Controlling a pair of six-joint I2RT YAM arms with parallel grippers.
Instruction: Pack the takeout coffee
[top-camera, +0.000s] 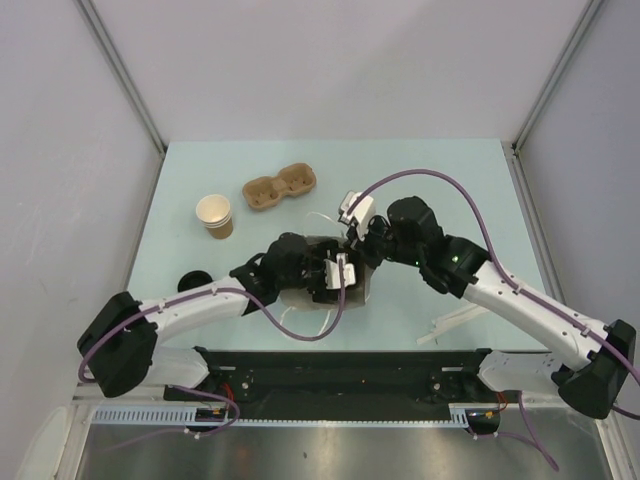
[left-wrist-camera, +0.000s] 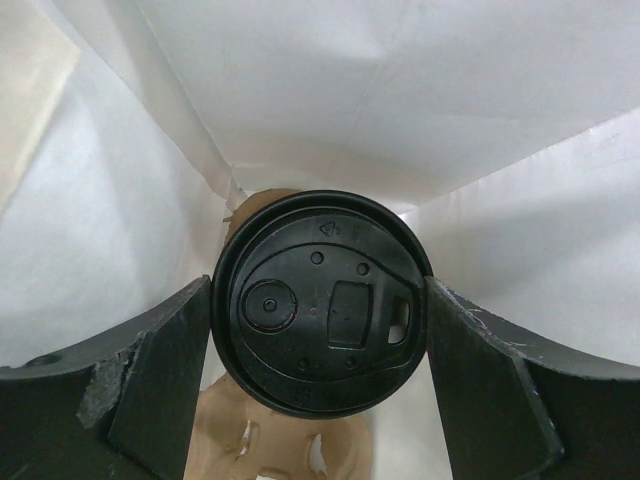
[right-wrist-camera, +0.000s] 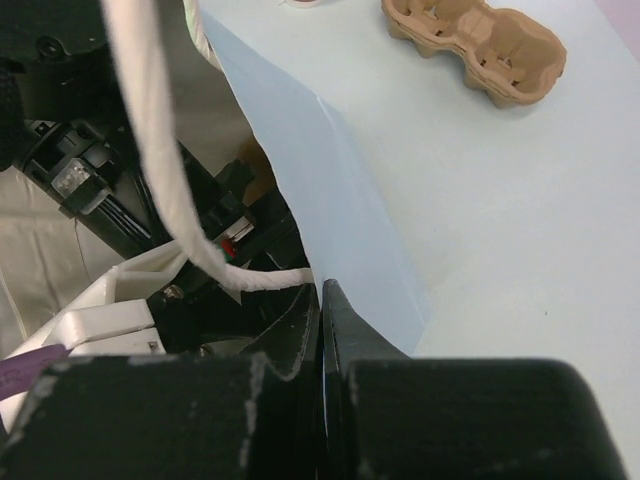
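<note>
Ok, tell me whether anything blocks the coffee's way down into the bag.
Nothing visible blocks it. The takeout coffee is inside the bag, gripped by the left jaws, while the right jaws pinch the bag's rim. A tan moulded shape shows beneath the cup; I cannot identify it.

takeout coffee (left-wrist-camera: 320, 310): lid was faintly glossy black plastic
paper bag (right-wrist-camera: 345, 220): smooth, matt
cup carrier (right-wrist-camera: 478, 48): rough brown pulp
my left fingers (left-wrist-camera: 150, 390): were scuffed matt plastic
</note>
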